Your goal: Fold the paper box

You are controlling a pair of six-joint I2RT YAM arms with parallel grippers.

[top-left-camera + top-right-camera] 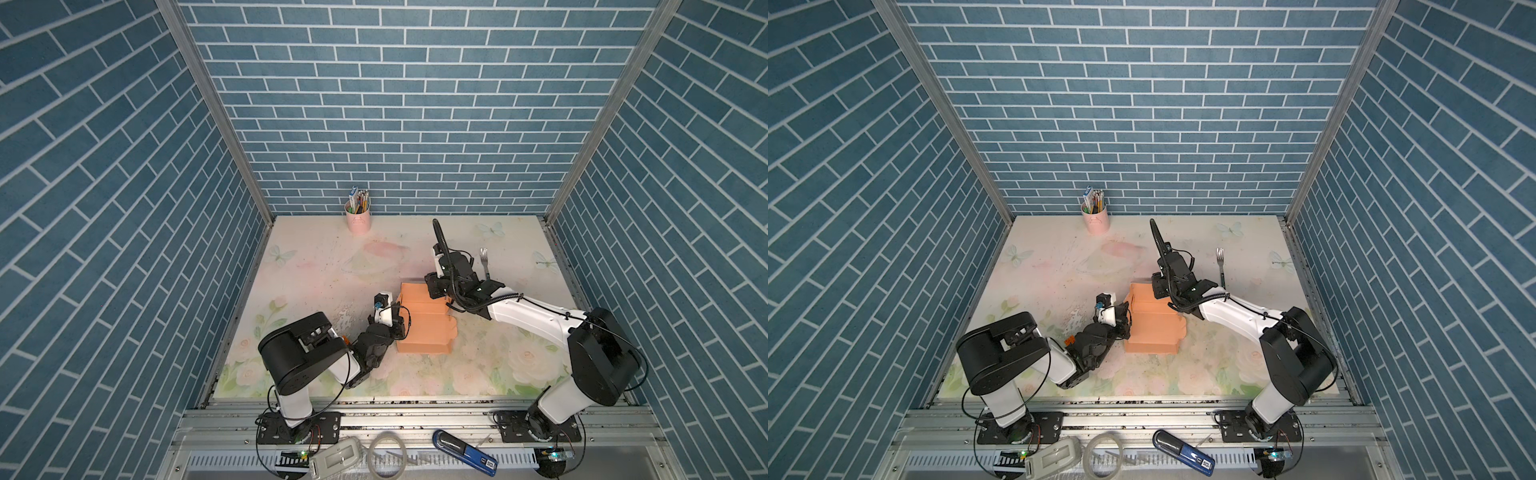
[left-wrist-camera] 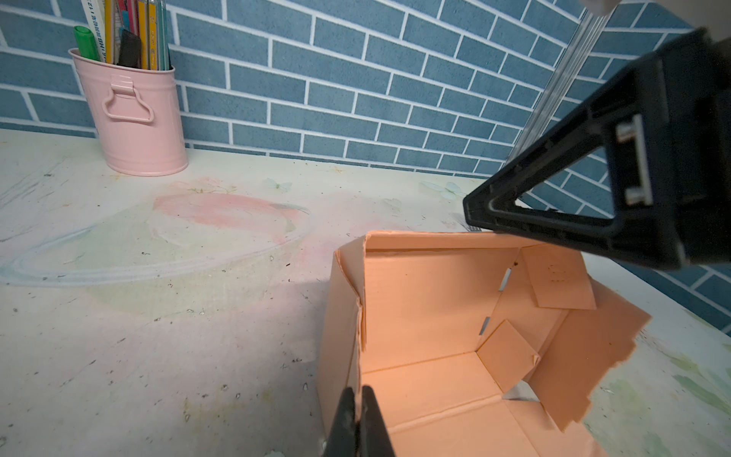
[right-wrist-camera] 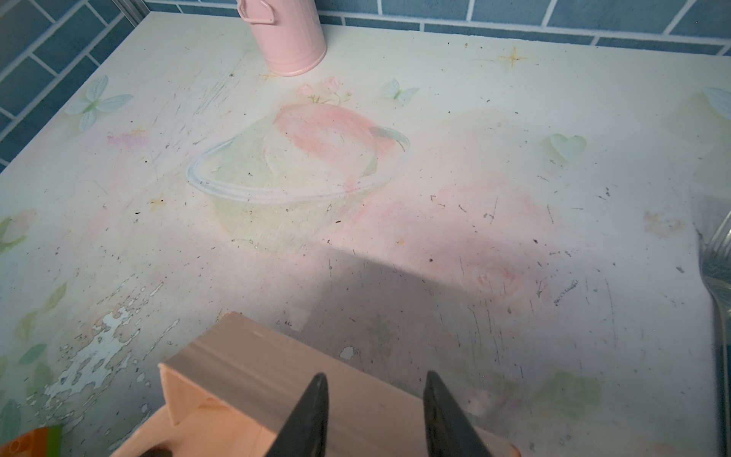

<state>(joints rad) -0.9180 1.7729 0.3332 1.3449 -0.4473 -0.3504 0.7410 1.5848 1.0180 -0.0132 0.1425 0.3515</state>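
while the low left gripper (image 2: pixel 358 395) pinches a side wall of the paper box (image 1: pixel 424 328), the right gripper (image 3: pixel 375 380) angles down over its far wall, jaws spread, perhaps touching it.

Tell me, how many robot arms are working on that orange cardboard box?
2. The left arm reaches the paper box from its left side; the right arm reaches over its far end from the right. No others appear hidden.

Cut off and covered
The fork (image 3: pixel 718 277) ran off the right wrist view's edge, blurred; the pink cup (image 3: pixel 286 35) lost its rim there; the right gripper (image 1: pixel 434 291) hid the far corner of the paper box (image 1: pixel 424 328) in both top views.
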